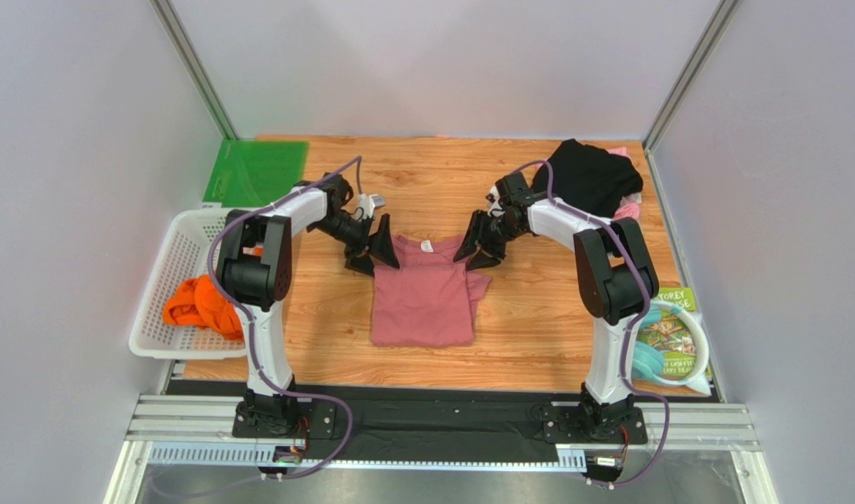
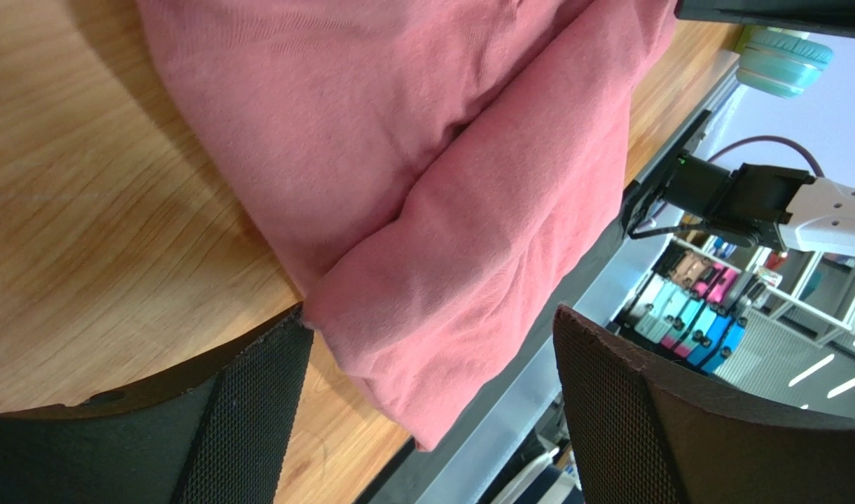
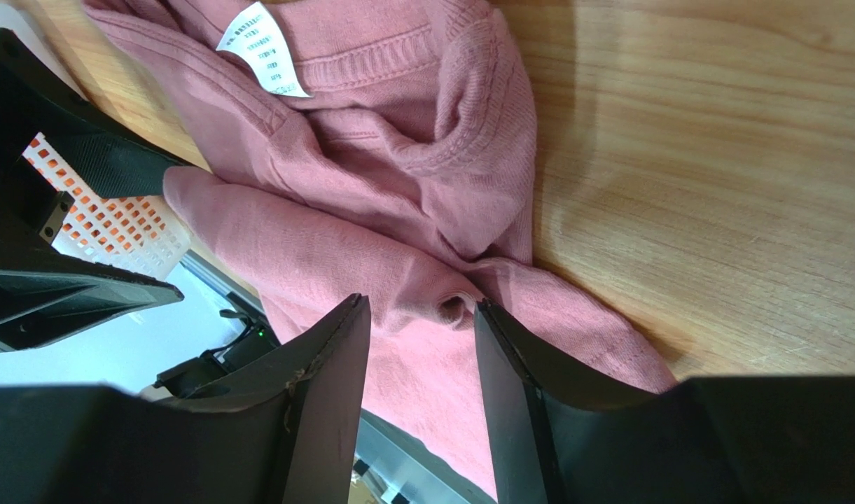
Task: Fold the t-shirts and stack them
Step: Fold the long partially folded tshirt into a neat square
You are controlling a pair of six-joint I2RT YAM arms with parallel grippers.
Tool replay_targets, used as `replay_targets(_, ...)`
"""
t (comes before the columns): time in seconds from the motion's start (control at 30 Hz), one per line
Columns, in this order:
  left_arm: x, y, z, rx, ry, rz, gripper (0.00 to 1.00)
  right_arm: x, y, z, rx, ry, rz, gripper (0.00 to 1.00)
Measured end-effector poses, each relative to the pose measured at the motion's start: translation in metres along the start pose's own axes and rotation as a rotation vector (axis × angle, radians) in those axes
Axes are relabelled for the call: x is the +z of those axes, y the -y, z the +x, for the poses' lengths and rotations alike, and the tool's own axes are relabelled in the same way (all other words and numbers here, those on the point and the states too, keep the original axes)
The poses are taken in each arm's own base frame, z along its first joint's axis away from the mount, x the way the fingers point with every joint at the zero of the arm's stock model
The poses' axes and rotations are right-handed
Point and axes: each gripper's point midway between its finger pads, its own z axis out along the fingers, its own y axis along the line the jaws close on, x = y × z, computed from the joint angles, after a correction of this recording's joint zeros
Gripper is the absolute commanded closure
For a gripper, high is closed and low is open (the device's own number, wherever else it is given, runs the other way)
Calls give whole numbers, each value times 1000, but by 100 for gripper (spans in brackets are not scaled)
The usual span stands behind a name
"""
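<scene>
A dusty-rose t-shirt (image 1: 423,299) lies partly folded at the table's middle, its white neck label (image 3: 261,47) facing up at the far edge. My left gripper (image 1: 375,250) is at the shirt's far left corner. It stands wide open, with the folded edge (image 2: 431,320) between its fingers. My right gripper (image 1: 471,248) is at the far right corner, over the bunched sleeve. Its jaws are partly apart, and a pucker of cloth (image 3: 421,307) lies in the gap. A black t-shirt (image 1: 589,173) sits heaped on a pale pink one (image 1: 628,208) at the back right. An orange t-shirt (image 1: 200,305) lies in the basket.
A white mesh basket (image 1: 174,247) stands at the left table edge. A green board (image 1: 258,173) lies at the back left. A printed book with white-and-teal headphones on it sits at the right front. Grey walls close in the sides and back.
</scene>
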Motion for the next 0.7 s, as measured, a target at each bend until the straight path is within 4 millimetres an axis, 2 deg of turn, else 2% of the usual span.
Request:
replay_targets(0.2, 4, 0, -3, 1, -3, 0, 14, 0, -3, 1, 0, -6, -15, 58)
replay_targets(0.33, 5, -1, -3, 0, -4, 0, 15, -1, -4, 0, -1, -6, -25, 64)
replay_targets(0.43, 5, -1, -3, 0, -4, 0, 17, 1, -4, 1, -1, -8, -33, 64)
replay_targets(0.53, 5, -1, -3, 0, -4, 0, 23, 4, 0, 5, 6, -17, -34, 64)
replay_targets(0.6, 5, -1, -3, -1, -4, -1, 32, 6, 5, 9, 15, -26, -29, 64)
replay_targets(0.7, 5, -1, -3, 0, -4, -1, 34, 7, 9, 12, 22, -34, -24, 64)
